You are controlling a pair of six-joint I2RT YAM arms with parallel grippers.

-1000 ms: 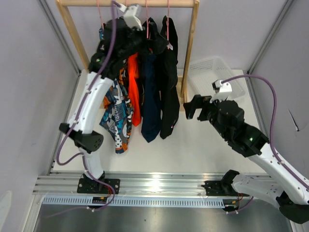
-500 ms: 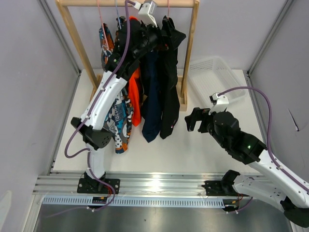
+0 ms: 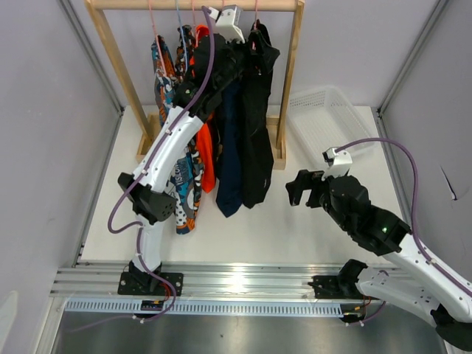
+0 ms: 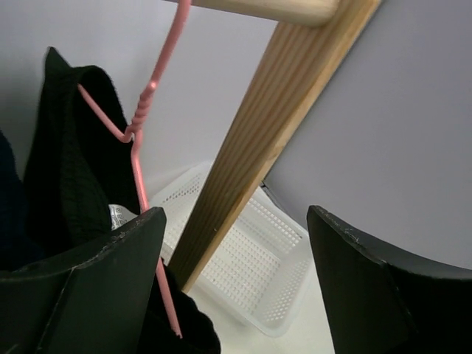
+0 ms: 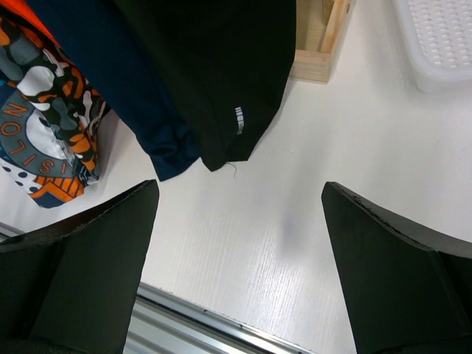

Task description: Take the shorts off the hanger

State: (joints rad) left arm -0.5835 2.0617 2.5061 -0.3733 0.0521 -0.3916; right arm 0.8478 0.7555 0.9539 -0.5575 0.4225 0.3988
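Carried rightward since the earlier frame, the left gripper (image 4: pixel 236 214) was spread wide, black shorts (image 4: pixel 66 169) and pink hanger (image 4: pixel 136 151) beside its left finger, wooden post (image 4: pixel 258 162) beyond; the right gripper (image 5: pixel 240 188), likewise parted, was held over open table (image 5: pixel 295 228)
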